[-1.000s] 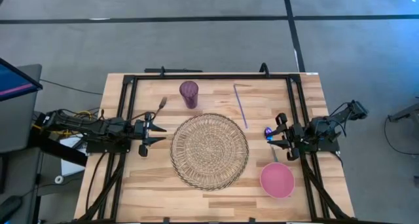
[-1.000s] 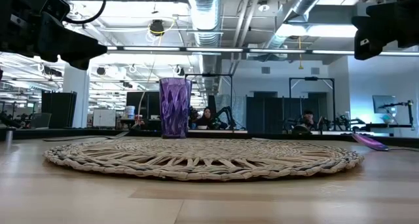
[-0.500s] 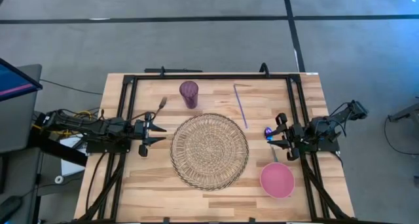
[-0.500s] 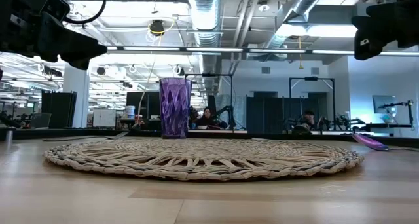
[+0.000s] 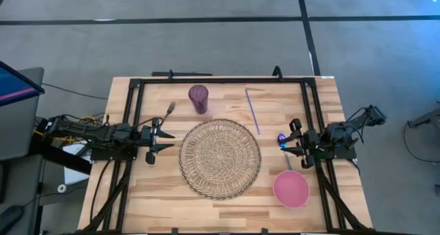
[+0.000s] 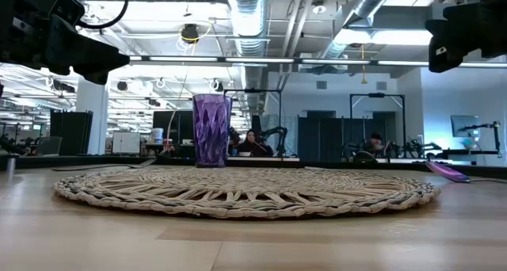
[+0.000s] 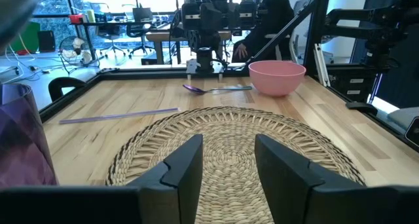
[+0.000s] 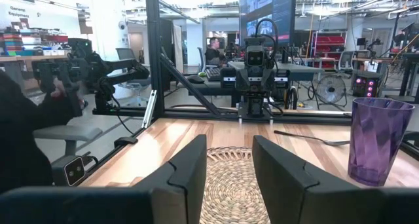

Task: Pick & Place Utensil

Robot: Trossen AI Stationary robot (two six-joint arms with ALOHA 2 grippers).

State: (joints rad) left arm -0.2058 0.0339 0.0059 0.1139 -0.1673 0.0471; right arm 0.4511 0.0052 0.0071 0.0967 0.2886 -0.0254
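Observation:
A purple-headed spoon (image 5: 282,140) lies flat on the table just below my right gripper (image 5: 294,140); it also shows in the left wrist view (image 7: 213,88). A dark fork (image 5: 169,111) lies flat at the far left, near the purple cup (image 5: 199,97), and shows as the fork (image 8: 311,139) in the right wrist view. My left gripper (image 5: 152,144) hovers at the table's left side. Each gripper points level at the round woven placemat (image 5: 220,158). Both are open, the left gripper (image 7: 228,165) and the right gripper (image 8: 229,165), with nothing between their fingers.
A pink bowl (image 5: 291,188) stands at the near right, by the spoon's handle end. A thin purple straw (image 5: 252,110) lies at the far right of the mat. A black frame (image 5: 220,77) runs round the table. People sit in the room behind (image 6: 252,143).

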